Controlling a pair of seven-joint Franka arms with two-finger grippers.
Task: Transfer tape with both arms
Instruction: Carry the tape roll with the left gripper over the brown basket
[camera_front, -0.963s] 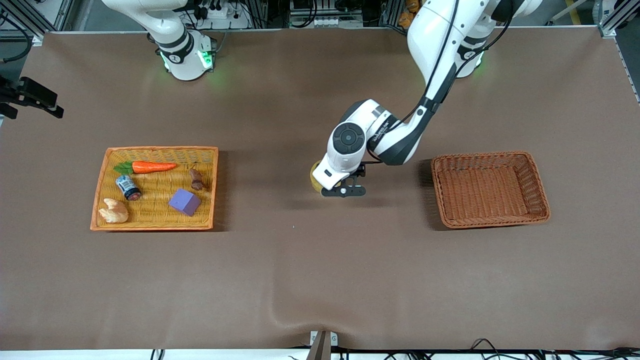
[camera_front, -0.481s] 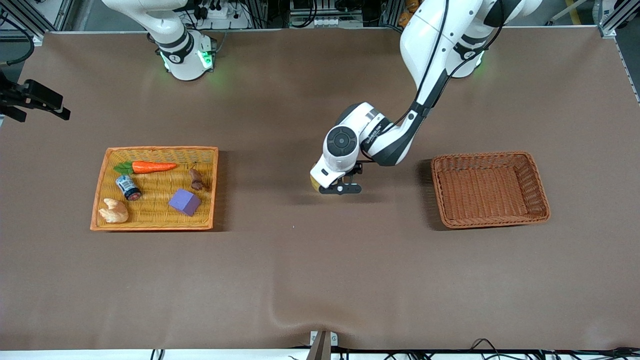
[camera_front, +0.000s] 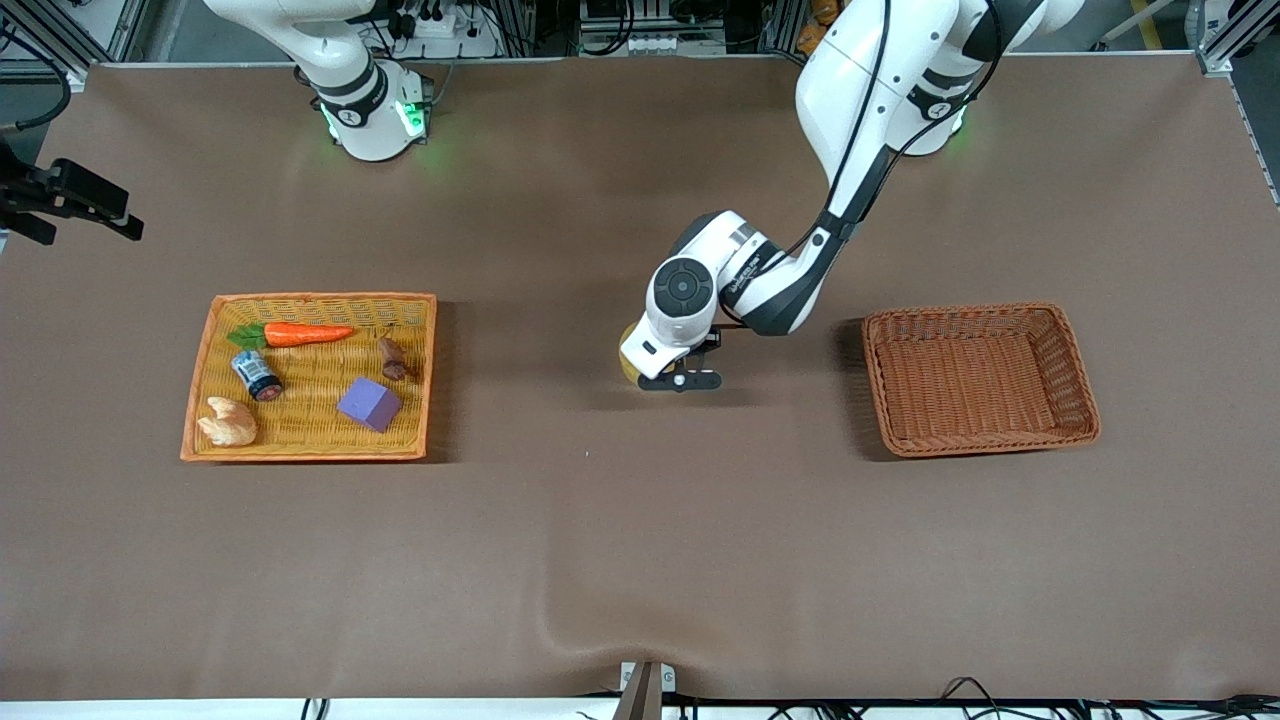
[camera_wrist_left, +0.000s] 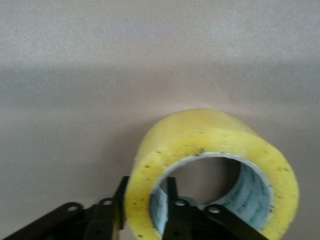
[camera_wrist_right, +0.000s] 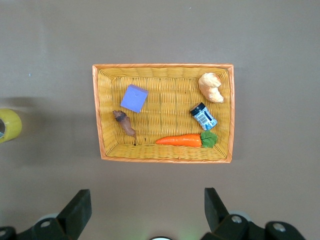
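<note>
Now the left hand (camera_front: 672, 377) is closing on the tape (camera_wrist_left: 210, 155).

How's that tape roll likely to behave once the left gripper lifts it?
The tape looks like a stiff ring, so it should probably hold its shape. The left gripper pinches only one wall, one finger inside the core, so the roll may swing or pivot. Its smooth rounded surface could slip, and set on edge it would likely roll.
</note>
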